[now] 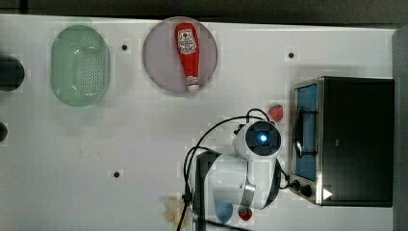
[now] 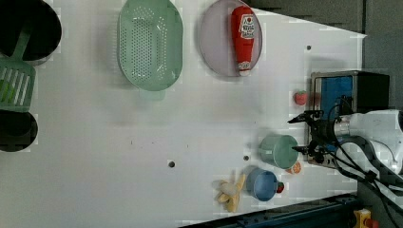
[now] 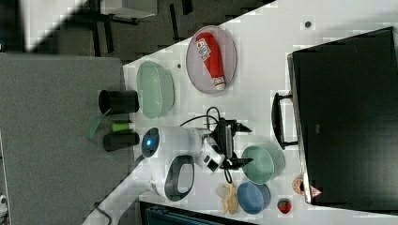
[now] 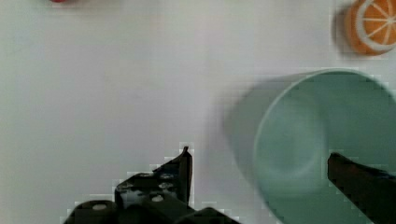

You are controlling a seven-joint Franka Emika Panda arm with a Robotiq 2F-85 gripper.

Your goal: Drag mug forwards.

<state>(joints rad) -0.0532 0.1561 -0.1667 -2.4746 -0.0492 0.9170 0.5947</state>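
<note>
The jaws of the gripper stand released and wide at the left view's right, one finger over the mouth of the pale blue-green mug and the other outside its wall, so a shallow or off-centre descent could clip the rim and tip it instead of hooking it. Farther out, the orange slice lies near its base and the blue cup sits just below it on the surface; a skewed drag would likely shove either along
</note>
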